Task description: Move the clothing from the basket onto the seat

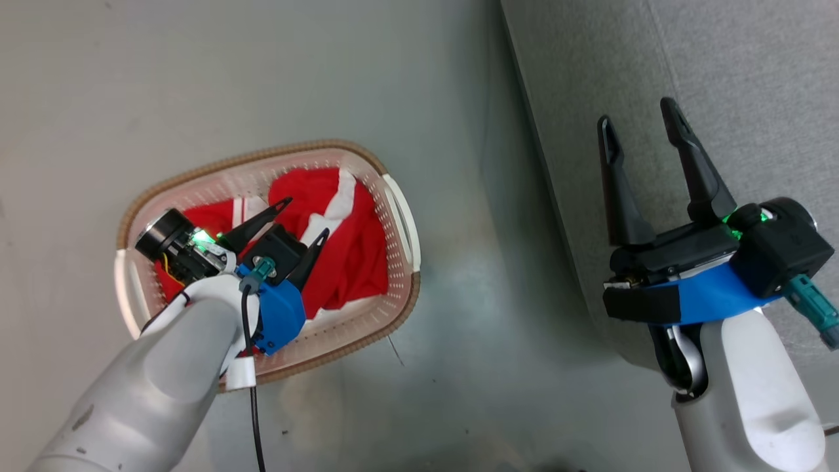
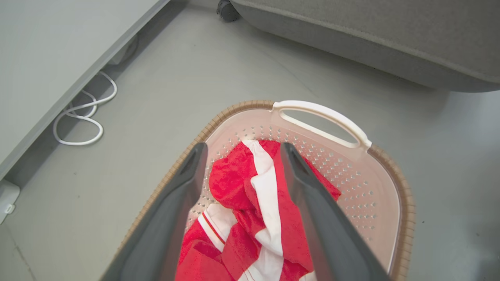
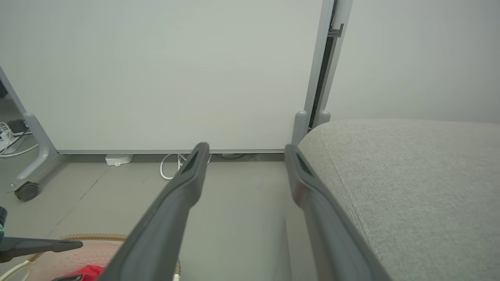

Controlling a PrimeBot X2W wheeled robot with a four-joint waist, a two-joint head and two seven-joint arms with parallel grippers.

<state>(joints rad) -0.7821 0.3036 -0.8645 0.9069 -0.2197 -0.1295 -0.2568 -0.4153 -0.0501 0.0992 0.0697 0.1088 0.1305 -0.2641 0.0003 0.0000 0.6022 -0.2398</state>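
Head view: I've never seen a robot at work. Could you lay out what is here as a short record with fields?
clothing: red with white stripes, bunched inside the basket
basket: cream with a brown rim, standing on the floor, apart from the seat
seat: grey fabric, to the robot's right of the basket
left gripper: open, over the basket, pointing at the clothing; contact cannot be told
right gripper: open, holding nothing, over the seat's edge
task stage: clothing not yet lifted out
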